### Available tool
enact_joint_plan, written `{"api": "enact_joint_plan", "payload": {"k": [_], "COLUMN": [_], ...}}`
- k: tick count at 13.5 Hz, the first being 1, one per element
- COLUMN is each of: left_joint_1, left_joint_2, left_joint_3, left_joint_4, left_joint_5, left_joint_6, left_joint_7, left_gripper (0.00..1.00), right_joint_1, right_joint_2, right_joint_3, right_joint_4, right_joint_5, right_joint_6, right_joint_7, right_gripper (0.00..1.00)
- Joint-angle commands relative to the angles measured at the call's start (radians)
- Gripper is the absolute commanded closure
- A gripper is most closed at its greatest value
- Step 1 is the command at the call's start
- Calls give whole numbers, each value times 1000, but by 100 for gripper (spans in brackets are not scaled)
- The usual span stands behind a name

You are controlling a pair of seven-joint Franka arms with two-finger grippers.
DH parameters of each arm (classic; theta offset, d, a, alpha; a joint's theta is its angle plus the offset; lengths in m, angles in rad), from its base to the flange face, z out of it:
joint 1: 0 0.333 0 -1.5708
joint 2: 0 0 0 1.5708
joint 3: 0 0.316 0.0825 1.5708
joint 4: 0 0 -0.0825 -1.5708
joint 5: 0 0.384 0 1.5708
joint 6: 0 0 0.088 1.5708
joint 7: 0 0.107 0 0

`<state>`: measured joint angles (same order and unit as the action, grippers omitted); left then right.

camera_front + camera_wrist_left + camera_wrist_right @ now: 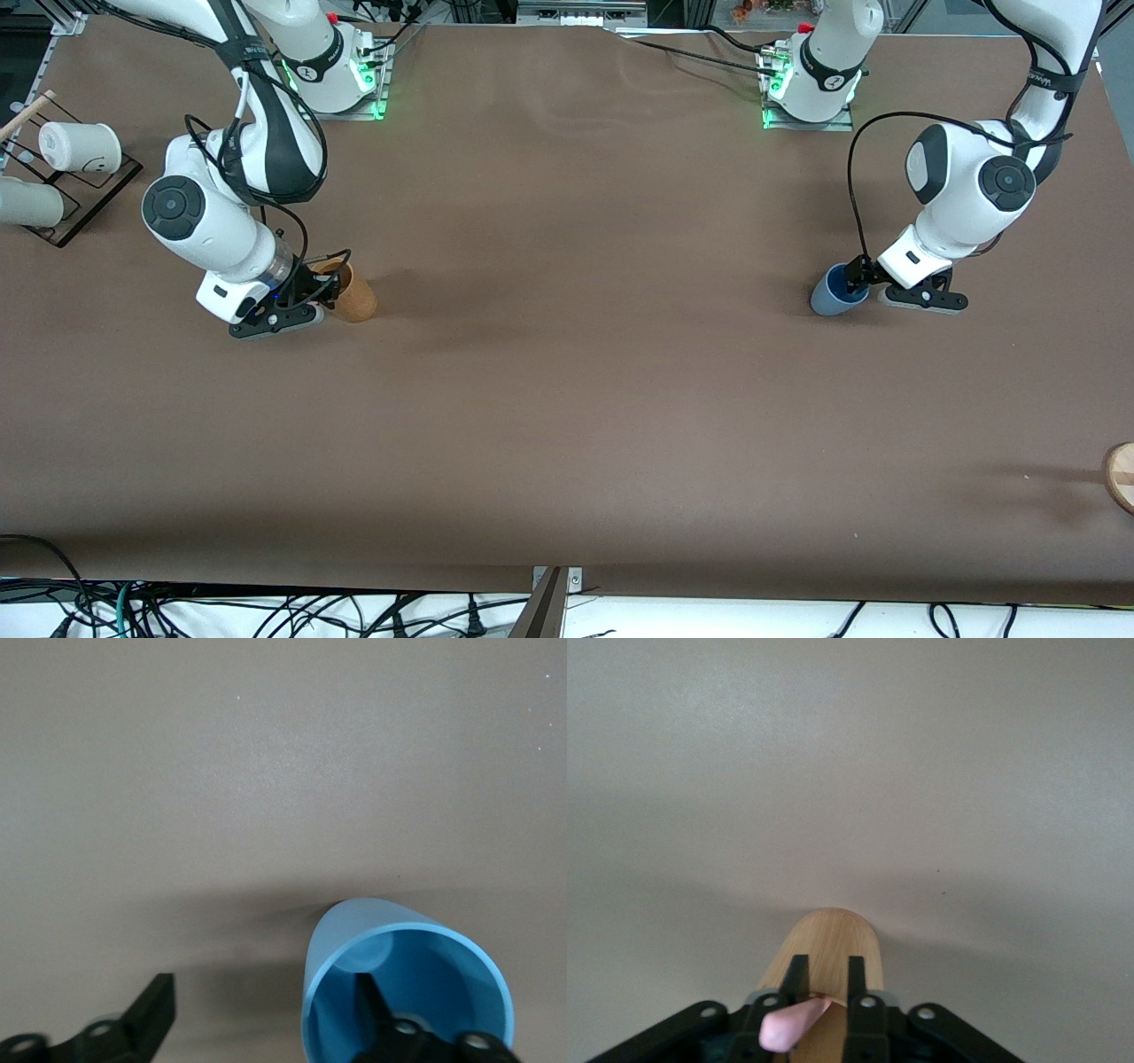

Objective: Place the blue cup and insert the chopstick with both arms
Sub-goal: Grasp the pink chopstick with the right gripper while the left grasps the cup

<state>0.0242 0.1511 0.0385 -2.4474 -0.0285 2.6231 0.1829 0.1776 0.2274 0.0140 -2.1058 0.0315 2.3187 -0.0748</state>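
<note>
The blue cup (831, 299) stands on the table toward the left arm's end. My left gripper (855, 285) is down at its rim and open. In the left wrist view one finger (372, 1001) is inside the blue cup (354, 939) and the other finger (151, 1014) is well outside, apart from its wall. Toward the right arm's end, my right gripper (326, 282) is at the mouth of an orange-brown cup (357, 299). In the right wrist view its jaws are narrow around the pink chopstick (790, 1025), which sticks out of the brown cup (833, 939).
A dark rack (84, 199) with white cups (80, 146) and a light wooden stick (27, 111) stands at the right arm's end of the table. A round wooden piece (1121, 477) shows at the left arm's end, nearer the camera.
</note>
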Motion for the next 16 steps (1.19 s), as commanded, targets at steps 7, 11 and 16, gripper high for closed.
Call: {"api": "enact_joint_plan", "payload": {"k": [7, 11, 16], "left_joint_1": [-29, -111, -367], "left_joint_2": [-1, 18, 175], "left_joint_3": [-2, -2, -11], "left_joint_4": [7, 176, 592], "left_joint_5": [-91, -91, -126], "left_joint_6": [-37, -216, -532], "left_joint_7": [-34, -101, -343], "left_gripper": [100, 100, 100], "right_joint_1": [7, 7, 5], "right_joint_2": [-16, -29, -30], "right_joint_3": [3, 0, 0], "right_joint_4": [68, 258, 485], "right_joint_5": [4, -1, -8], "right_joint_6": [-45, -290, -570], "right_joint_7": [-5, -10, -11], "right_gripper": [100, 100, 100]}}
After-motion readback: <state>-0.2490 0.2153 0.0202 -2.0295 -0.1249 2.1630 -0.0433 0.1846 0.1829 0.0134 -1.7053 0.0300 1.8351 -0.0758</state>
